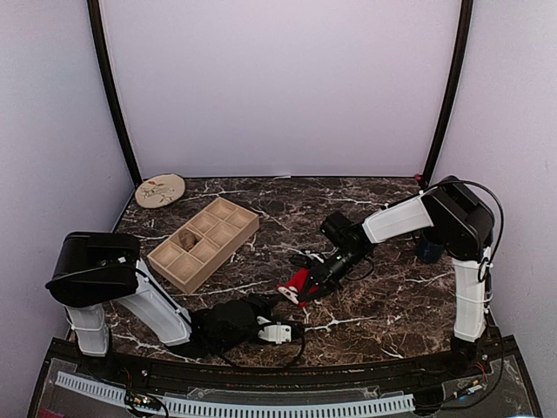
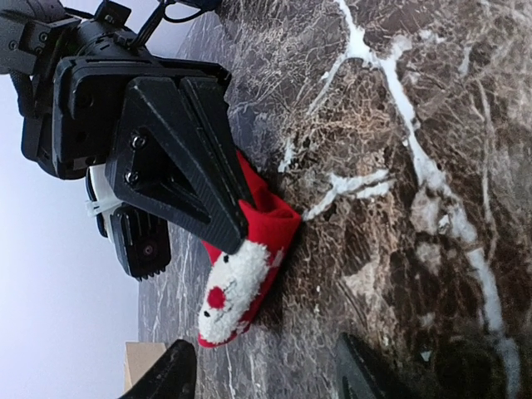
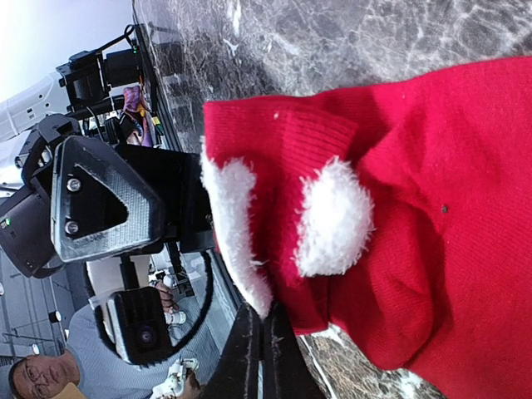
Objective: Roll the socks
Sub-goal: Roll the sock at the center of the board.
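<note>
The red sock [image 1: 297, 281] lies mid-table, its white fuzzy face patch [image 2: 235, 287] turned toward the left wrist camera. My right gripper [image 1: 310, 278] is shut on the red sock [image 3: 399, 216], pinching its white-trimmed edge between closed fingers [image 3: 249, 357]; its black fingers [image 2: 195, 170] press on the red sock [image 2: 270, 220] from above. My left gripper [image 2: 266, 378] stands open just short of the sock, touching nothing. In the top view the left gripper [image 1: 271, 320] is at the near side. A tan-brown bundle [image 1: 187, 239], possibly the other sock, sits in one tray compartment.
A wooden compartment tray [image 1: 205, 243] stands left of centre. A round pale disc [image 1: 160, 190] lies at the back left corner. A dark blue object [image 1: 428, 250] sits by the right arm. Dark marble table [image 1: 287, 205] with purple walls around.
</note>
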### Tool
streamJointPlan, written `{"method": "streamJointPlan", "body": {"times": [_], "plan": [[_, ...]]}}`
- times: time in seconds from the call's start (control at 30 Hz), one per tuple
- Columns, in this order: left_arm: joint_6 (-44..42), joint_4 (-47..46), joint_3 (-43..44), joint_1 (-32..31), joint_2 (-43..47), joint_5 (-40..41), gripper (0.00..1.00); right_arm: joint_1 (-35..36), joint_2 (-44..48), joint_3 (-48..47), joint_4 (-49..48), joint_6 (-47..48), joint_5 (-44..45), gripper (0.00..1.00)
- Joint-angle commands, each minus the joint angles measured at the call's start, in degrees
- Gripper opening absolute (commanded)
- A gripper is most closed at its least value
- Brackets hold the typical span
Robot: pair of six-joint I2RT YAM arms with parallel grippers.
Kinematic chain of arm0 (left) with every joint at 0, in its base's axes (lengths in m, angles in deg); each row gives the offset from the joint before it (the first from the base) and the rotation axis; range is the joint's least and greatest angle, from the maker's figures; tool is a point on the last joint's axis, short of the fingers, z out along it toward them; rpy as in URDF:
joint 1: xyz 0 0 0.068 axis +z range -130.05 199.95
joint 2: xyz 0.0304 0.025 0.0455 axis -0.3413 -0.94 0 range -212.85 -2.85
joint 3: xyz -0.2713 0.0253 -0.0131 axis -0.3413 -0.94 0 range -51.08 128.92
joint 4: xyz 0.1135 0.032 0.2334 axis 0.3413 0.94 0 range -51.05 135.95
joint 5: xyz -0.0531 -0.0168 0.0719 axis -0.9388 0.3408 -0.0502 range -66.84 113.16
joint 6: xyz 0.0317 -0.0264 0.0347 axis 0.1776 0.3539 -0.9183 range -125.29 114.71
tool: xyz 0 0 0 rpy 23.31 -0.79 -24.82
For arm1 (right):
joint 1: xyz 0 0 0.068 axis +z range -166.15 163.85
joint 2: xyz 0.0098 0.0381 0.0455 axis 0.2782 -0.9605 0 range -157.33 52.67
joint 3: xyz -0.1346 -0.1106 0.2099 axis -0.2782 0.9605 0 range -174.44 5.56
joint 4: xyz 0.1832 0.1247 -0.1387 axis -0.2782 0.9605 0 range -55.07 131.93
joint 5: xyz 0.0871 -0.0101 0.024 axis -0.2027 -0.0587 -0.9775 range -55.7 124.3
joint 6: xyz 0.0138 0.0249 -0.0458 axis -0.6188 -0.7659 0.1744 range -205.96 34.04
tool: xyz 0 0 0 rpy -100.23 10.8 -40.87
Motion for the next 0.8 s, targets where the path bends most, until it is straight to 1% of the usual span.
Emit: {"method": "streamJointPlan", "body": {"times": [0.0, 0.13, 0.23, 0.57, 0.77], "plan": [[-6.1, -6.38, 1.94, -0.11, -1.85, 2.92, 0.57, -0.34, -0.55, -0.77, -0.7, -0.56, -1.51, 0.0], [-9.22, -10.71, 3.47, 0.28, -4.79, 6.44, 0.59, -0.35, -0.27, -0.44, -0.92, -0.58, -1.63, 0.0], [-10.85, -12.19, 4.48, 1.0, -6.24, 6.89, 0.6, -0.35, -0.04, -0.13, -1.08, -0.66, -1.86, 0.0], [-9.27, -4.56, 7.21, 4.79, -6.35, 3.67, 0.6, -0.37, 1.02, 0.71, -1.49, -0.93, -2.13, 0.0], [-7.28, 0.03, 6.61, 5.35, -5.63, 0.94, 0.56, -0.37, 1.11, 0.81, -1.45, -1.06, -2.28, 0.0]]}}
